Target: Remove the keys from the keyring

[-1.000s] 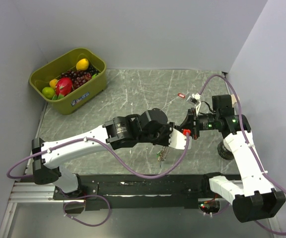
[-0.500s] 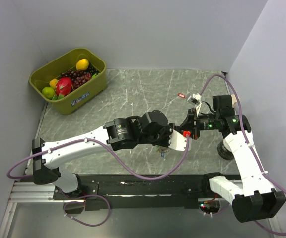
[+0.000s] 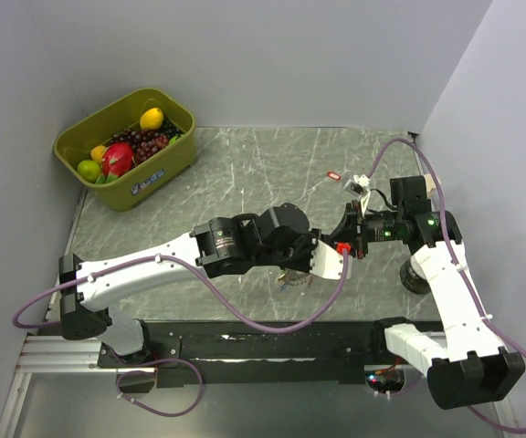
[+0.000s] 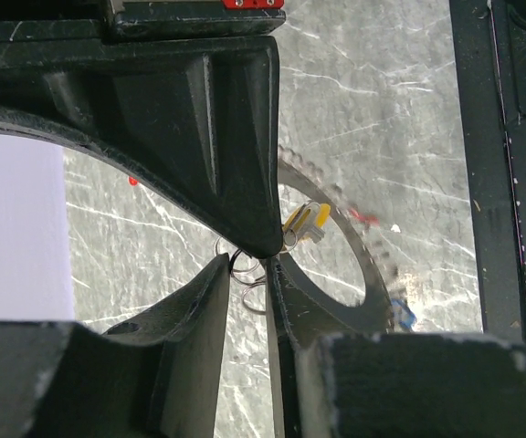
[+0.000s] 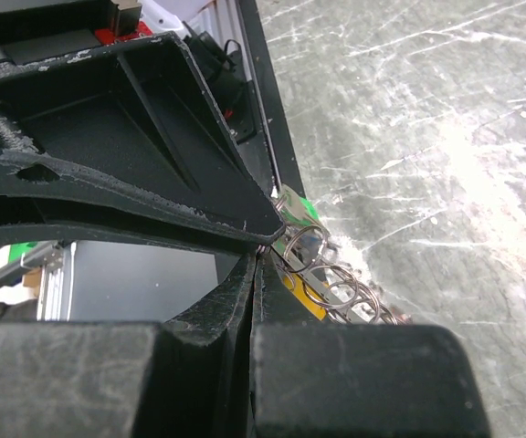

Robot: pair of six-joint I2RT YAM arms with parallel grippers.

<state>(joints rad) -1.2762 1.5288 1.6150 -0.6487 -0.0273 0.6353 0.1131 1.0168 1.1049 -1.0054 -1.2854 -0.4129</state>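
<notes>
From above, the left gripper (image 3: 330, 260) and the right gripper (image 3: 343, 245) meet tip to tip over the middle of the worktop (image 3: 245, 173). The keyring (image 3: 291, 279) hangs just under the left gripper, on its near left side. It stretches from the tips toward the near left. A second ago it hung a bit lower and nearer. Now it sits closer up to the arm. One red key (image 3: 333, 175) lies alone on the far side, well apart.

In the left wrist view, the left gripper (image 4: 249, 260) is almost closed but not yet pinching the thin wire rings of the keyring (image 4: 373, 274). The chain bends away in a big curve. A yellow key (image 4: 306, 221) hangs near the tips and a blue key (image 4: 405, 315) sits farther along.

In the right wrist view, the right gripper (image 5: 258, 248) is closed tight on the end of the keyring (image 5: 336, 292). A green key (image 5: 301, 206) sits just beside the tips.
</notes>
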